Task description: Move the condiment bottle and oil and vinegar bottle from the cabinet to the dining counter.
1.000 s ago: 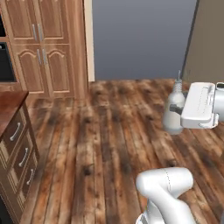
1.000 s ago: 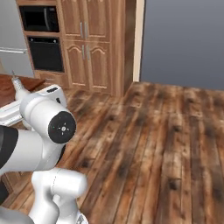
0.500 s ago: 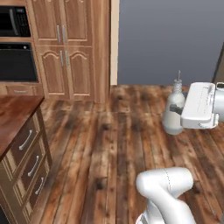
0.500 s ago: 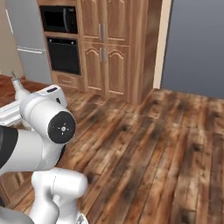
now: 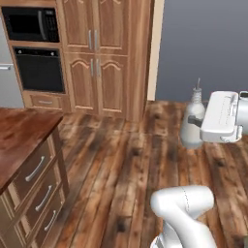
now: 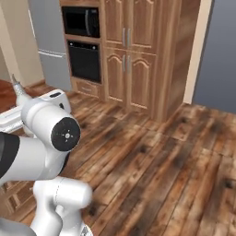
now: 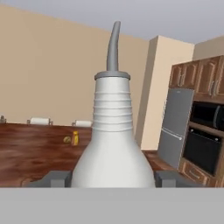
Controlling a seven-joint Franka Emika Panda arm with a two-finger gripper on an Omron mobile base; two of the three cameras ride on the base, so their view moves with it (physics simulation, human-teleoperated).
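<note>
Wooden planks cover the floor [image 5: 121, 160] of the kitchen, dark and worn in places. At the back stands a tall light-brown cabinet [image 5: 104, 53] with raised-panel doors and grey bar handles, its doors closed. Left of it a black microwave [image 5: 30, 23] sits above a black oven [image 5: 39, 70] built into the wall, and a grey fridge [image 6: 48, 44] stands further left. On the left edge of the left base view I see the corner of a table [image 5: 19, 140] with a glossy reddish-brown top and drawers below it.

The pincer [image 5: 196, 121] holds the bottle [image 5: 192, 121] up in the air, above the floor and well apart from the table. This pale grey-white bottle is upright, with a rounded body, a ribbed neck and a thin spout pointing up. In the hand view the bottle [image 7: 113, 140] stands between the two dark finger tips [image 7: 168, 178], which press its wide lower body from both sides, so the jaws are about half apart and closed on it. Behind it, on the brown table top [image 7: 30, 153], a small yellow jar [image 7: 75, 138] stands far away.
</note>
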